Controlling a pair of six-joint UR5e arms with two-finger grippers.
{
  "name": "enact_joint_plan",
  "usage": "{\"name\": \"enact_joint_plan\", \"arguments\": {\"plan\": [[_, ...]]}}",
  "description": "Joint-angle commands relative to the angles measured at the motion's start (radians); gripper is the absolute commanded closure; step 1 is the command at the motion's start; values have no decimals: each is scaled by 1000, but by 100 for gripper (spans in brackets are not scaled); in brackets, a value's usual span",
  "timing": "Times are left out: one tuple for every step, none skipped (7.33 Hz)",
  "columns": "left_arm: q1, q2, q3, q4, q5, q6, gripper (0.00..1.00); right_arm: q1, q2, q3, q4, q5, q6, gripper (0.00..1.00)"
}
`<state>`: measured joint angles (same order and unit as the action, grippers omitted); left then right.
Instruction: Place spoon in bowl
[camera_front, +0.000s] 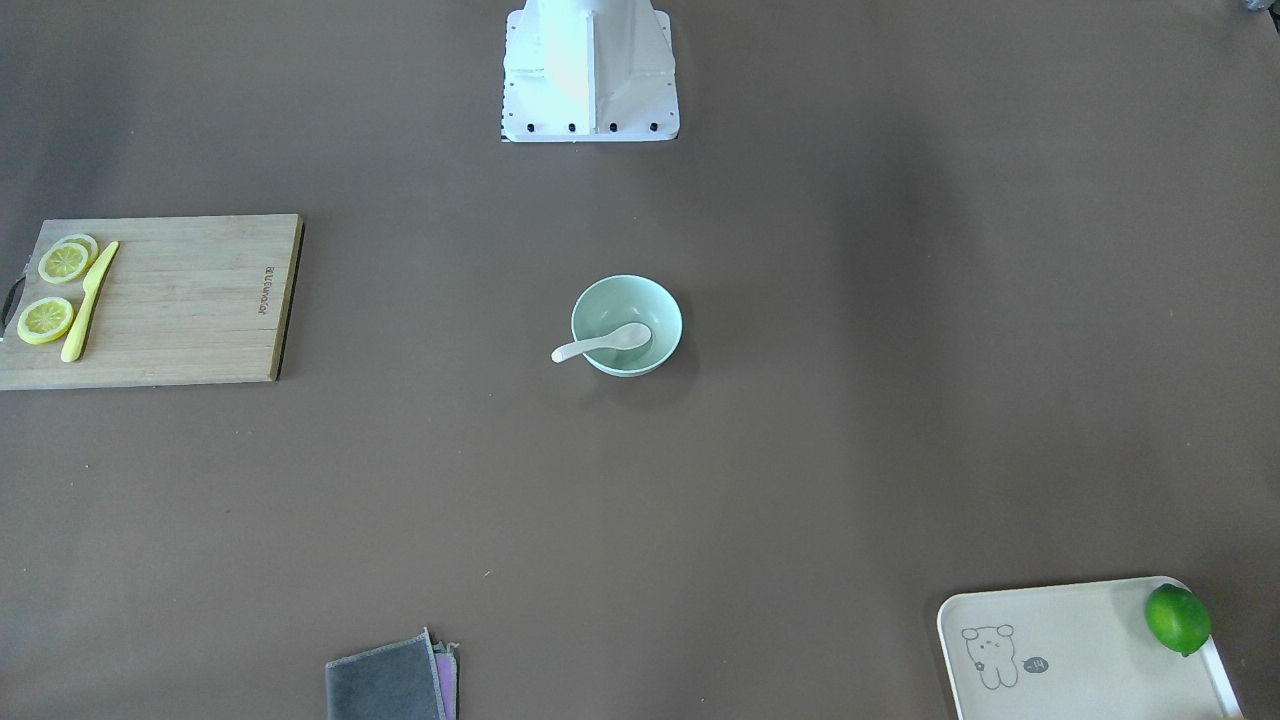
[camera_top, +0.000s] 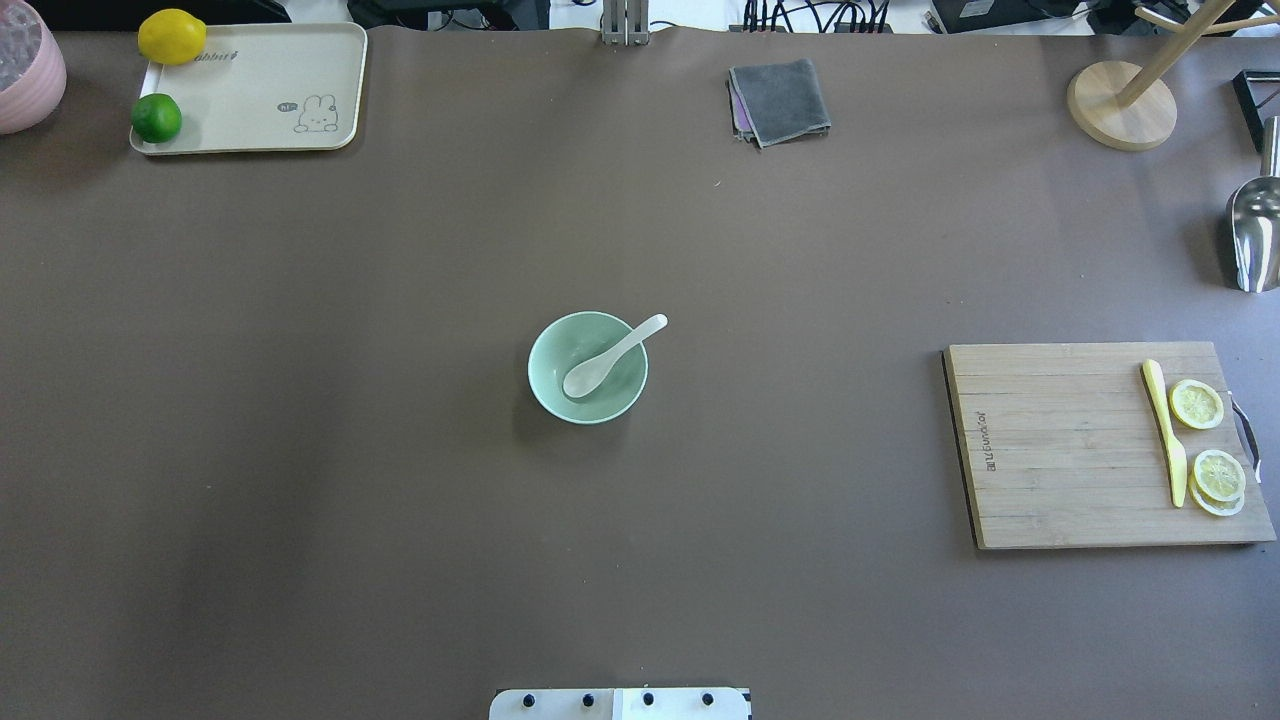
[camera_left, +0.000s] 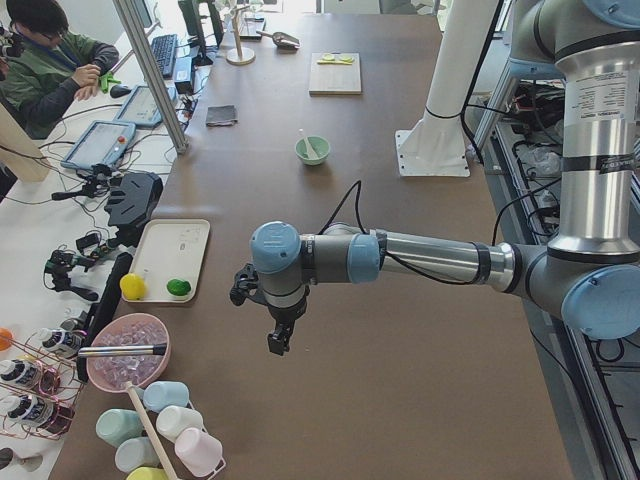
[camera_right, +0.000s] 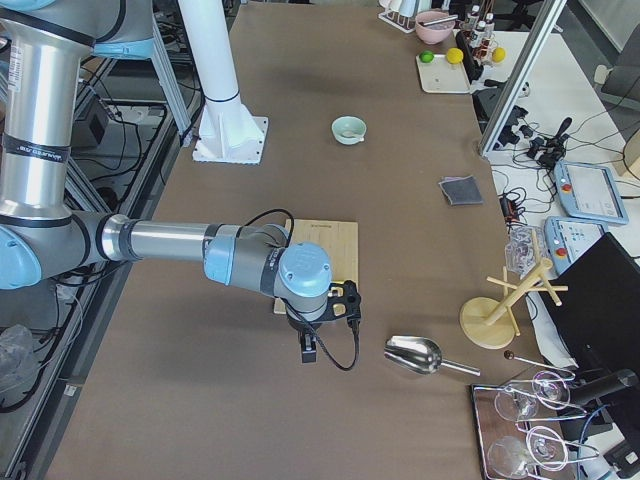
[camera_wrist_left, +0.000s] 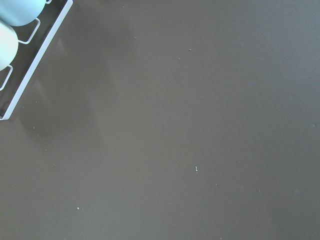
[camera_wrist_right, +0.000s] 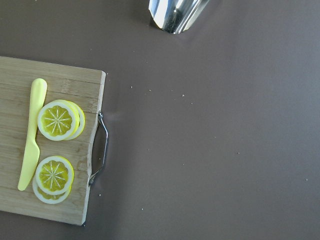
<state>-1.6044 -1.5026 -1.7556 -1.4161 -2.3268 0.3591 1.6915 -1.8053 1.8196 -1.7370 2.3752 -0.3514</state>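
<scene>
Brown table filled the overhead view. Left arm stretched out in the centre of the exterior left view, left gripper hanging above bare table; cannot tell if its jaws were apart or closed. Right arm reached across the exterior right view, right gripper hanging near the wooden cutting board; jaw state likewise unclear. Board sat at right in the overhead view, cream tray at upper left. Mint bowl sat upright at frame centre, well apart from both. White spoon lay in the bowl, scoop down inside at lower left, handle leaning on the rim and sticking out past it to the upper right; long axis diagonal. Yellow knife lay on the board.
</scene>
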Motion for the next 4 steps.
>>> {"name": "enact_joint_plan", "arguments": {"plan": [[0,1,2,0,3,1,1,0,-2,3,1,2,-1,0],[0,1,2,0,1,1,1,0,-3,3,1,2,-1,0],[0,-1,4,-1,0,1,1,0,-5,3,1,5,-1,0],[0,-1,2,-1,0,1,1,-1,-6,0,16,7,-1,0]]}}
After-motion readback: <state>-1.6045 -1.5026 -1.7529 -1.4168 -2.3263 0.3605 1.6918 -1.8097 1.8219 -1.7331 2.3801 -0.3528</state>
